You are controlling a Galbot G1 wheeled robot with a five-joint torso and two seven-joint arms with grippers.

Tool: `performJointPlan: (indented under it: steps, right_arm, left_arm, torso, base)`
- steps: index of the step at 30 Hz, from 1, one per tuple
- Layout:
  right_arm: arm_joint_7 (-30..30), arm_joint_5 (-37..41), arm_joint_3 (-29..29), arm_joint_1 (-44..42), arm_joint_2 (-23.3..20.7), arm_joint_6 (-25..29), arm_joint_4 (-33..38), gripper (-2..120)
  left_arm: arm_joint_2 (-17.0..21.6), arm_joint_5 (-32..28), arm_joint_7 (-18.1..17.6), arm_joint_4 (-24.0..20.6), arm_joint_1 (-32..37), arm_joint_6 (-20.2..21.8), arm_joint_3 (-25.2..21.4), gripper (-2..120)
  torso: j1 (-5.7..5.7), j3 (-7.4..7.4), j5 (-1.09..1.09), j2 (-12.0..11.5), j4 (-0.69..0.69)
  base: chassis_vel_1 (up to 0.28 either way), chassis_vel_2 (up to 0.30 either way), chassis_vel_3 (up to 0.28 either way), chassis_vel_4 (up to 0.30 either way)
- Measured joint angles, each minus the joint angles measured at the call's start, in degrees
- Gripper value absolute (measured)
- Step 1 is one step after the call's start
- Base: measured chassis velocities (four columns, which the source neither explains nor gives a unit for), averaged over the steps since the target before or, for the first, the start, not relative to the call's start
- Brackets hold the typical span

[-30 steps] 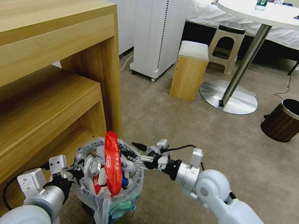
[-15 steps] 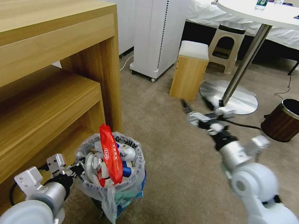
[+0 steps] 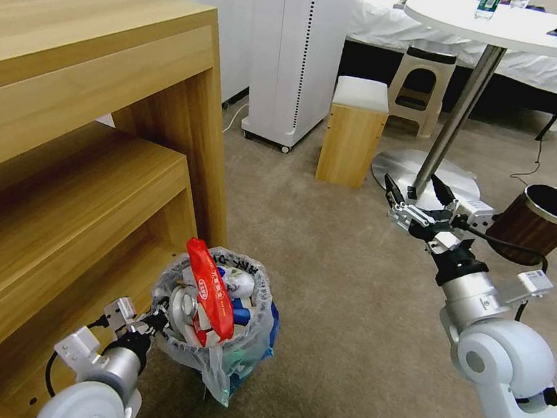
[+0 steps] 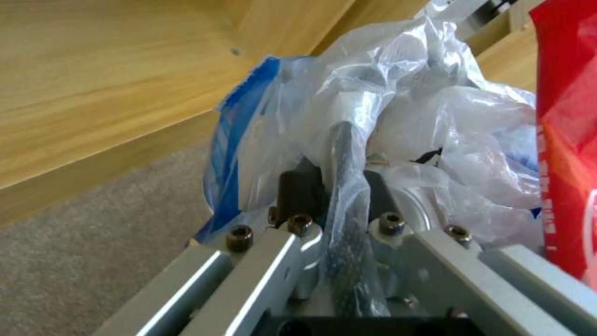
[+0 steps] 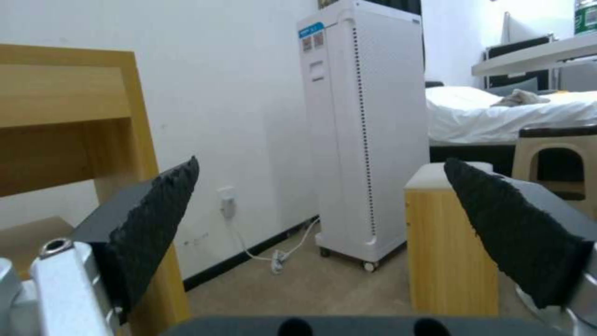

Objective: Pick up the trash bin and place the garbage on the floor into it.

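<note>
Right gripper (image 3: 417,188) now farther from bin (image 3: 239,345)

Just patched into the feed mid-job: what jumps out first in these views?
The trash bin, stuffed to the brim, stands on the carpet beside the wooden shelf unit, with a long red wrapper sticking up out of it. The left gripper is clamped on the bin's bagged rim at the shelf side. The right gripper hangs open and empty, raised off to the right toward the round table's base.
</note>
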Motion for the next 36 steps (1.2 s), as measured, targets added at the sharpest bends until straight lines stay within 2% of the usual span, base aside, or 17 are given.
performJointPlan:
  steps: [2,5,10,16,23,26,28,31,33,34,35,36]
  right_arm:
    - [-0.1,-0.1,-0.5,0.1,0.4,-0.1,-0.1,100]
    - [-0.2,-0.1,-0.8,0.1,0.7,-0.2,-0.2,100]
    - [-0.4,-0.1,-0.9,0.0,0.7,-0.3,-0.5,100]
    - [-0.5,-0.1,-1.0,0.0,0.6,-0.5,-0.6,100]
    - [-0.7,-0.1,-1.2,-0.2,0.6,-0.7,-0.6,100]
    - [-0.7,-0.1,-1.4,-0.3,0.6,-0.7,-0.7,100]
    - [-0.7,-0.1,-1.4,-0.4,0.6,-0.7,-0.7,100]
    - [-0.8,-0.6,-1.5,-0.7,0.6,-0.7,-1.1,100]
    - [-0.8,-0.8,-1.6,-0.8,0.7,-0.7,-1.3,100]
    - [-0.8,-1.0,-1.7,-0.9,0.7,-0.6,-1.4,100]
    - [-0.8,-1.0,-1.7,-0.9,0.7,-0.6,-1.4,100]
    - [-0.8,-1.3,-1.7,-1.3,0.9,-0.5,-1.5,100]
  left_arm:
    - [-0.1,2.9,1.7,2.4,-0.1,-1.6,0.1,2]
    - [-0.1,5.4,2.3,4.9,-0.3,-2.5,0.2,2]
    - [-0.2,5.8,2.3,7.3,-0.7,-2.6,0.1,2]
    - [-0.5,5.4,2.2,8.3,-1.2,-2.7,0.2,2]
    - [-0.7,4.0,1.2,7.4,-1.1,-2.1,0.4,3]
    - [-0.4,3.4,-0.6,4.8,-0.4,-1.2,0.5,17]
    - [-0.1,3.3,-1.2,3.6,0.1,-1.0,0.4,20]
    - [0.7,3.1,-2.9,-0.7,1.5,-0.1,0.0,35]
    - [0.9,3.0,-3.4,-2.0,1.9,0.2,-0.2,38]
    - [1.0,3.0,-3.9,-2.9,2.2,0.4,-0.3,45]
    - [1.0,3.0,-3.9,-2.9,2.2,0.4,-0.3,45]
    - [1.0,2.8,-5.2,-4.4,2.6,0.9,-0.5,50]
  torso:
    - [0.00,0.00,0.00,0.0,0.00]
    - [0.00,0.00,0.00,0.0,0.00]
    - [0.00,0.00,-0.01,0.0,-0.01]
    - [0.00,0.00,0.00,0.0,0.00]
    - [0.00,0.00,-0.01,0.0,-0.01]
    - [0.00,0.00,0.00,0.0,-0.01]
    - [0.00,0.00,-0.01,0.0,-0.01]
    - [0.00,0.00,0.00,0.0,-0.01]
    - [0.00,0.00,0.00,0.0,-0.01]
    - [0.00,0.00,0.00,0.0,-0.01]
    - [0.00,0.00,0.00,0.0,-0.01]
    - [0.00,0.00,0.00,0.0,0.00]
  base:
    - [0.000,0.000,0.000,0.000]
    - [0.000,0.000,0.000,0.000]
    - [0.000,0.000,0.000,0.000]
    - [0.000,0.000,0.000,0.000]
    - [0.000,0.000,0.000,0.000]
    - [0.000,0.000,0.000,0.000]
    - [0.000,0.000,0.000,0.000]
    - [0.000,0.000,0.000,0.000]
    - [0.000,0.000,0.000,0.000]
    - [0.000,0.000,0.000,0.000]
    - [0.000,0.000,0.000,0.000]
    - [0.000,0.000,0.000,0.000]
